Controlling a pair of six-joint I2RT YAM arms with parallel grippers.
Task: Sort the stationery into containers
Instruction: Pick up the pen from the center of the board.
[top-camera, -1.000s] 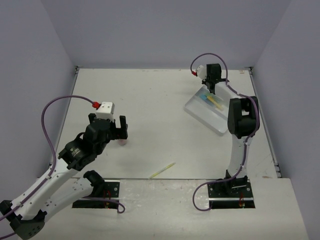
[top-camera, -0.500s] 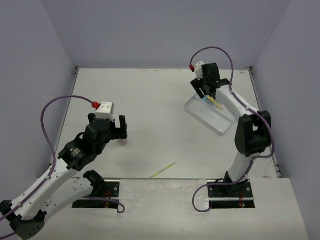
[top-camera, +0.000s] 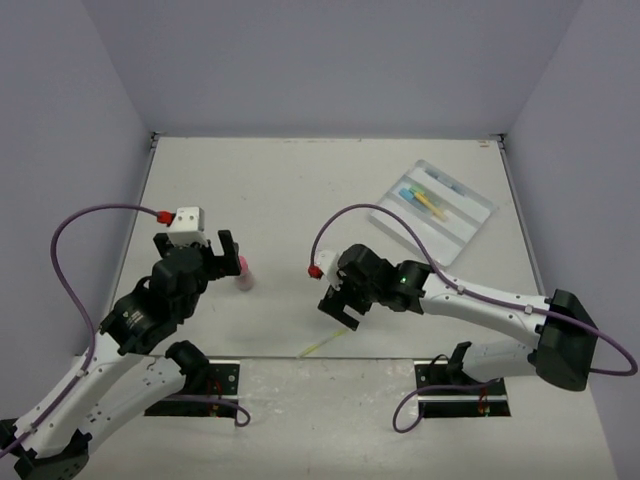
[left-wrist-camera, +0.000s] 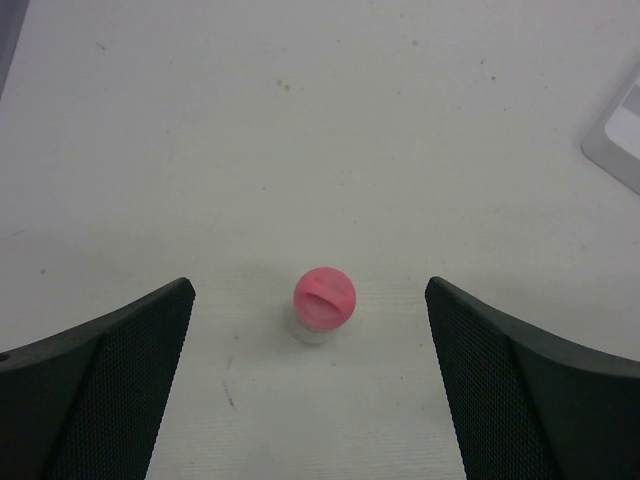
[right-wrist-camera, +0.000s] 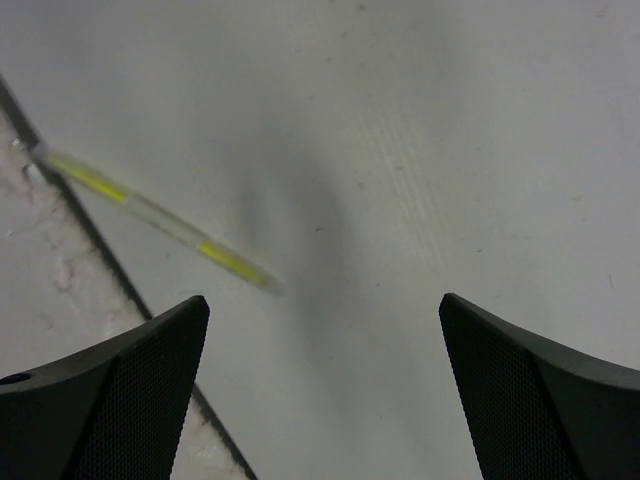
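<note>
A stubby pink cylinder (top-camera: 243, 272) stands upright on the table. In the left wrist view the cylinder (left-wrist-camera: 324, 298) sits between and just ahead of the tips of my open left gripper (left-wrist-camera: 308, 292), untouched. My left gripper (top-camera: 196, 250) hovers over it. A thin yellow-green pen (top-camera: 325, 342) lies near the table's front edge. My right gripper (top-camera: 340, 308) hangs open just behind it; the pen (right-wrist-camera: 150, 208) shows blurred, ahead and to the left of the right gripper (right-wrist-camera: 322, 302). The clear tray (top-camera: 478, 218) at the back right holds a yellow marker (top-camera: 432, 208), a light-blue stick (top-camera: 408, 193) and grey pens (top-camera: 447, 183).
The table's front edge runs as a dark seam (right-wrist-camera: 100, 262) right beside the pen. A corner of the tray (left-wrist-camera: 622, 140) shows at the right of the left wrist view. Purple walls close the table on three sides.
My right arm has swung from the tray down to the near middle of the table, over the yellow-green pen, and its jaws have opened. The left arm has shifted slightly left.
</note>
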